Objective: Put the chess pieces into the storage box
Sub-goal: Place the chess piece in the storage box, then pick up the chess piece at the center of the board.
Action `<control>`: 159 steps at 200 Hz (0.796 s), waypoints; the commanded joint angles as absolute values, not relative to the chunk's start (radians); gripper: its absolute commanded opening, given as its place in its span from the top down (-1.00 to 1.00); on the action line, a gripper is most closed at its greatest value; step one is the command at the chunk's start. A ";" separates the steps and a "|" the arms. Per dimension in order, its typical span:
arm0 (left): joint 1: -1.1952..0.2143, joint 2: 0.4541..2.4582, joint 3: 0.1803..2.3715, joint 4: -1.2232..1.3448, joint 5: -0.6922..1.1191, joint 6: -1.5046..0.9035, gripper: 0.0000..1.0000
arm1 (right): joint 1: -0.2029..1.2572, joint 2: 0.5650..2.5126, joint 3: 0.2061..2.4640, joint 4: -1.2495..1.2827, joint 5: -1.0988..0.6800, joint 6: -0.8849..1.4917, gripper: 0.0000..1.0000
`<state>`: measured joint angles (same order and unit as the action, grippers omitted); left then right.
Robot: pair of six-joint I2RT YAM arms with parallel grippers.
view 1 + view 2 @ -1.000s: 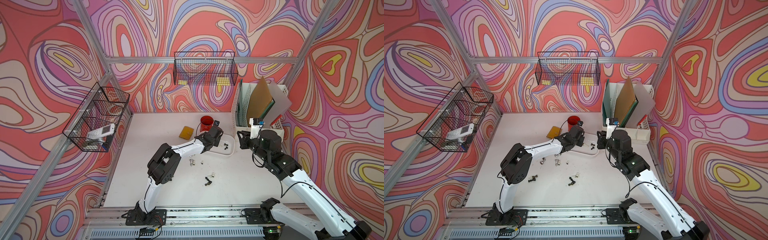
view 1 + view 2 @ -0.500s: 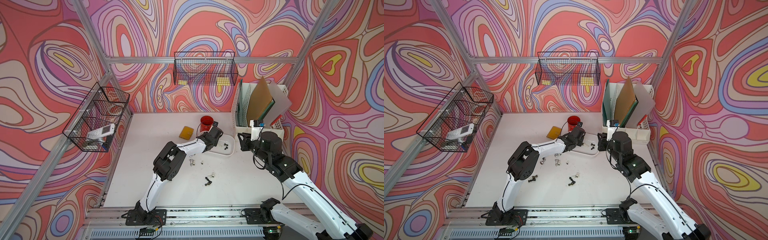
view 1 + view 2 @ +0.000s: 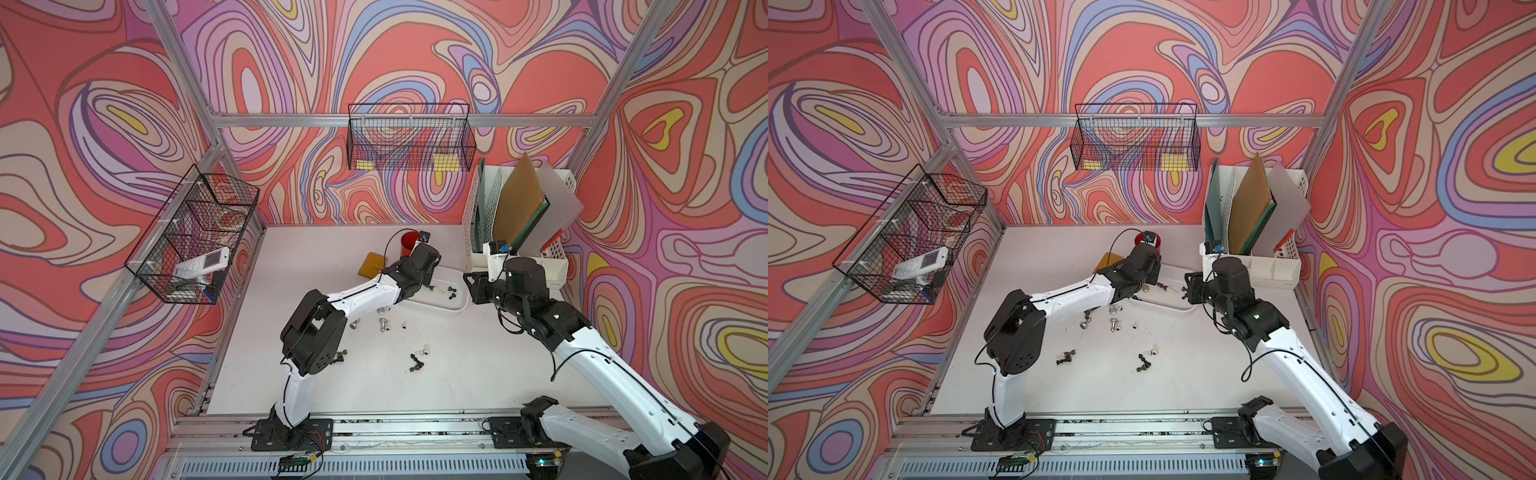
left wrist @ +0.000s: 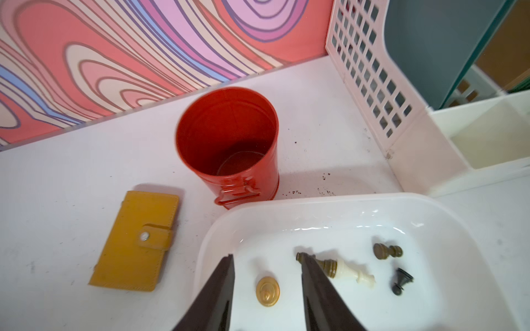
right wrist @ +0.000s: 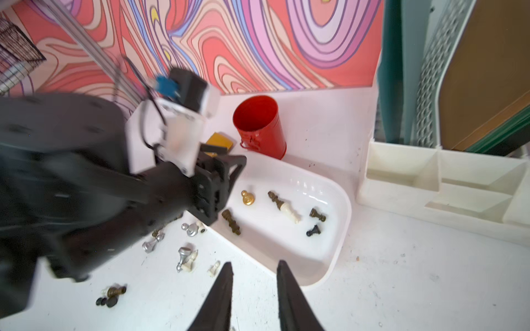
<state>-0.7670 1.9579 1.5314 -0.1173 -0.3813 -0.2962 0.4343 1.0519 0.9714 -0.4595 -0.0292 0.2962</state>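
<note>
Chess pieces (image 3: pixel 382 324) strewn, white table (image 3: pixel 311 249) | swirled walls (image 3: pixel 415 62) | left hand (image 4: pixel 266 256), right hand (image 5: pixel 254 263) gaping

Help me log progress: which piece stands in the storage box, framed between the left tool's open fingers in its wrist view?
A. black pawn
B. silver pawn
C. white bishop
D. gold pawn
D: the gold pawn stands upright on the floor of the storage box, in the gap of the left tool, which holds nothing.
</note>
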 commanded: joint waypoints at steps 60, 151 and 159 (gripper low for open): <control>-0.765 1.450 1.228 -0.494 -0.361 -0.359 0.14 | 0.440 1.195 0.882 -0.529 -0.343 0.273 0.41; -0.765 1.144 0.964 -0.781 -0.332 -0.586 0.16 | 0.685 1.501 0.977 -0.397 -0.228 0.343 0.37; -0.765 1.136 0.950 -0.794 -0.331 -0.603 0.16 | 0.685 1.544 1.010 -0.379 -0.230 0.353 0.38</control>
